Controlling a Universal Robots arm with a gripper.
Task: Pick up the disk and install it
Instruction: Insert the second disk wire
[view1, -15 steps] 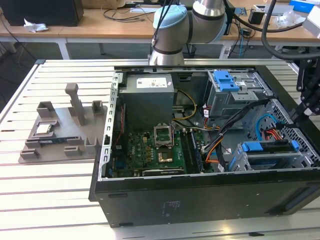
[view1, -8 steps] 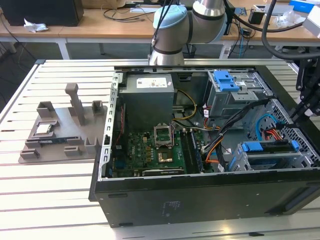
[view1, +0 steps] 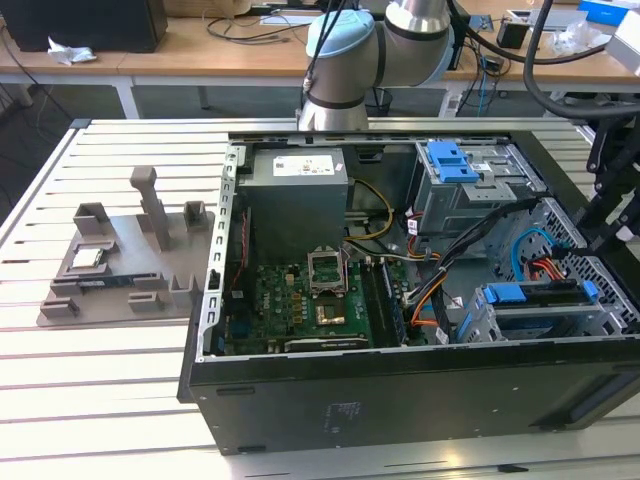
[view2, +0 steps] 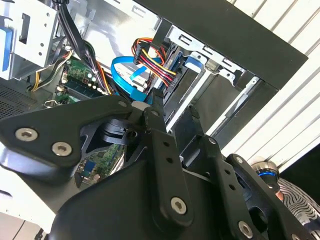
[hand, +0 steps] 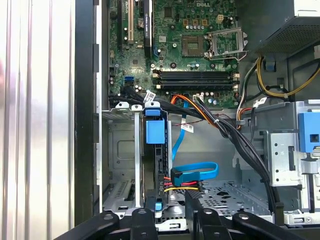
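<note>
The disk (view1: 540, 297) sits on edge in the lower drive bay at the exterior view's right of the open computer case (view1: 400, 390). Its blue carrier bracket faces up. In the first wrist view the disk (hand: 154, 131) stands in the grey bay, with a blue data cable (hand: 197, 172) and a red-yellow power plug beside it. My gripper (view1: 603, 225) hovers over the case's right rim, just above the bay. It is open in the second wrist view (view2: 175, 106), with nothing between its fingers (view2: 156, 100). The carrier's blue end (view2: 192, 61) lies beyond them.
A grey drive cage with a blue latch (view1: 455, 165) stands at the back of the case. Cable bundles (view1: 470, 240) run between the cage and the motherboard (view1: 300, 305). A grey fixture plate (view1: 120, 260) carrying a small chip (view1: 85, 258) lies on the slatted table to the left.
</note>
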